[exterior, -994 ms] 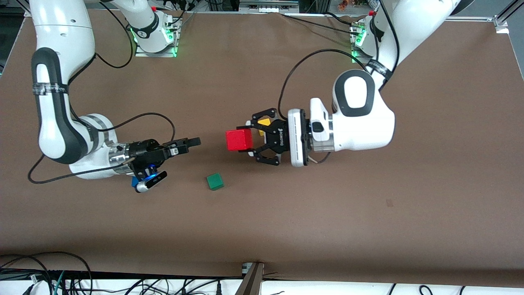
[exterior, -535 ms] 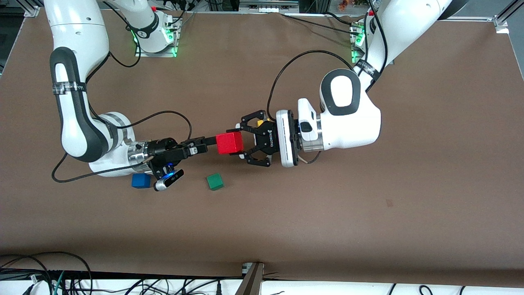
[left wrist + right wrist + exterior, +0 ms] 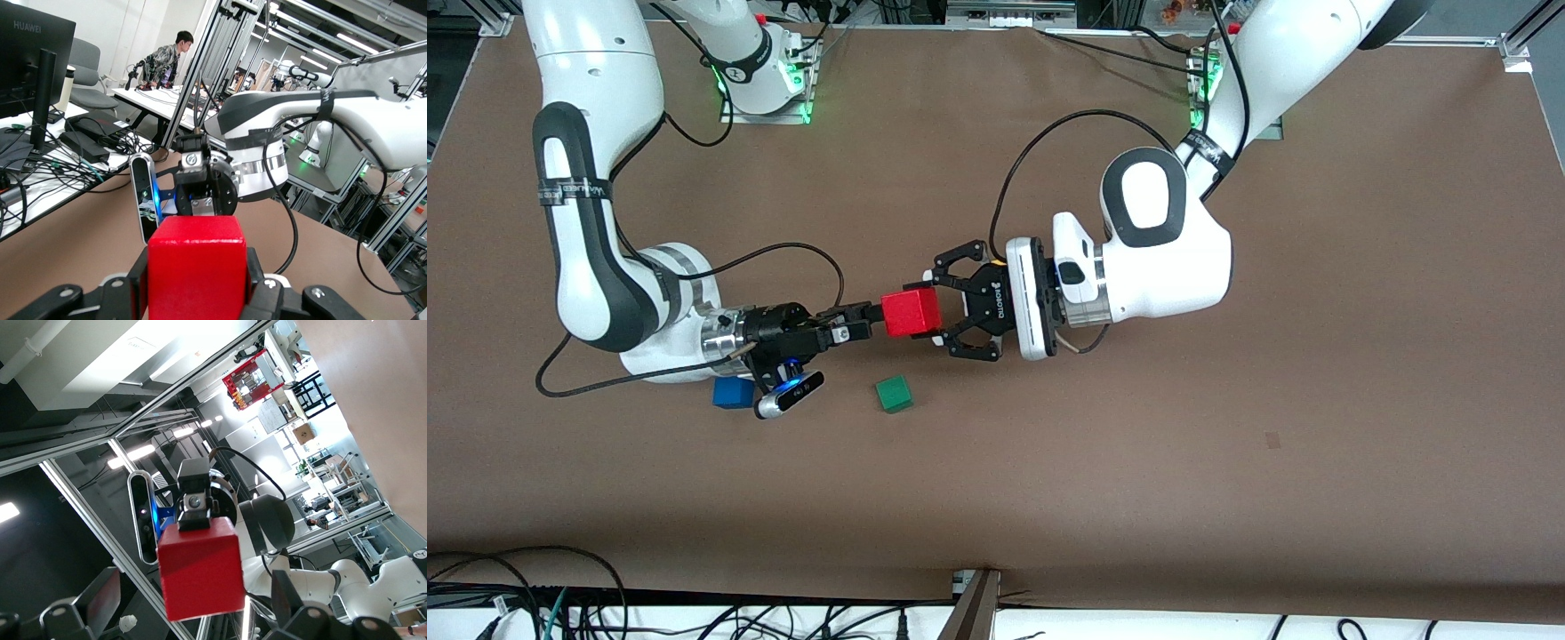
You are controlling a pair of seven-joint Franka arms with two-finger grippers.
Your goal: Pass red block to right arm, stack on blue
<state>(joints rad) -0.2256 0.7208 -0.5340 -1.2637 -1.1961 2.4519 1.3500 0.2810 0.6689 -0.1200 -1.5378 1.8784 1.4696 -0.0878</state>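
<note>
My left gripper [image 3: 930, 313], a black linked claw, is shut on the red block [image 3: 911, 313] and holds it in the air over the middle of the table. In the left wrist view both pads press the red block [image 3: 197, 267]. My right gripper [image 3: 869, 320] points at the block, and its slim fingertips reach the block's face on the right arm's side. In the right wrist view the red block [image 3: 200, 570] sits between dark fingers [image 3: 100, 593] that stand clear of its sides. The blue cube [image 3: 732, 392] lies on the table under the right wrist.
A green cube [image 3: 894, 394] lies on the table, farther from the front camera than the red block and below it. Black cables trail from both wrists. The right arm's gripper [image 3: 198, 183] and its wrist camera with the blue light [image 3: 143, 200] show in the left wrist view.
The left arm carried the red block toward the right arm's end. The right gripper advanced until its fingertips reached the block. The blue cube came out from under the right wrist.
</note>
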